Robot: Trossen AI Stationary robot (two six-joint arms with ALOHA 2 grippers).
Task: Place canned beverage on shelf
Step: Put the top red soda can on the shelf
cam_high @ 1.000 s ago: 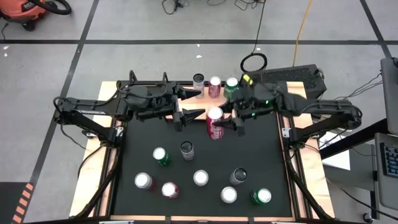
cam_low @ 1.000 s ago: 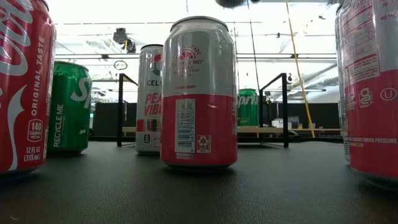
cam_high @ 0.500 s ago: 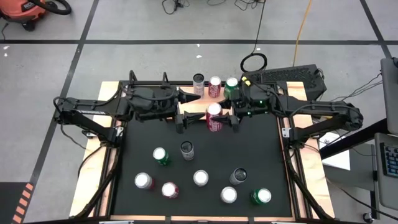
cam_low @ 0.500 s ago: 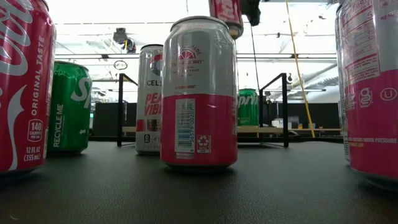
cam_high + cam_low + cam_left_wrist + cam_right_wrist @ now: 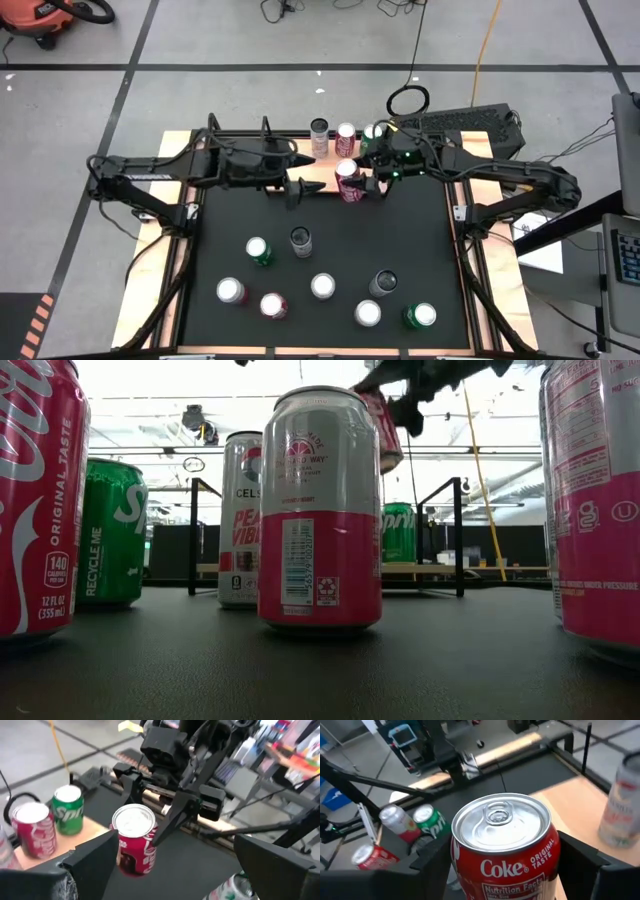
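A red Coke can (image 5: 347, 174) hangs above the near edge of the shelf (image 5: 318, 167), a light-brown board at the far end of the black mat. My right gripper (image 5: 352, 183) is shut on this can. On the shelf stand a grey can (image 5: 319, 131), a red-and-white can (image 5: 345, 137) and a green Sprite can (image 5: 67, 811). My left gripper (image 5: 297, 190) is open just left of the Coke can, nothing between its fingers (image 5: 92, 860). My right gripper pinches the Coke can's side wall (image 5: 464, 870) between its two fingers (image 5: 432, 862), one on either side, below the top rim. The fingers come from the table's right, slanting a little down. The can (image 5: 386, 426) is lifted clear and slightly tilted.
Several more cans stand on the black mat (image 5: 420, 240) nearer the front, among them a green one (image 5: 258, 250) and a dark one (image 5: 300, 240). In the low view two pink-and-silver cans (image 5: 320, 510) and a red can stand close. Wooden strips edge the mat.
My right gripper has carried the Coke can toward the table's far edge and down toward the shelf; the can has sunk into the low view and hangs tilted. My left gripper has tipped downward and sunk a little, staying open.
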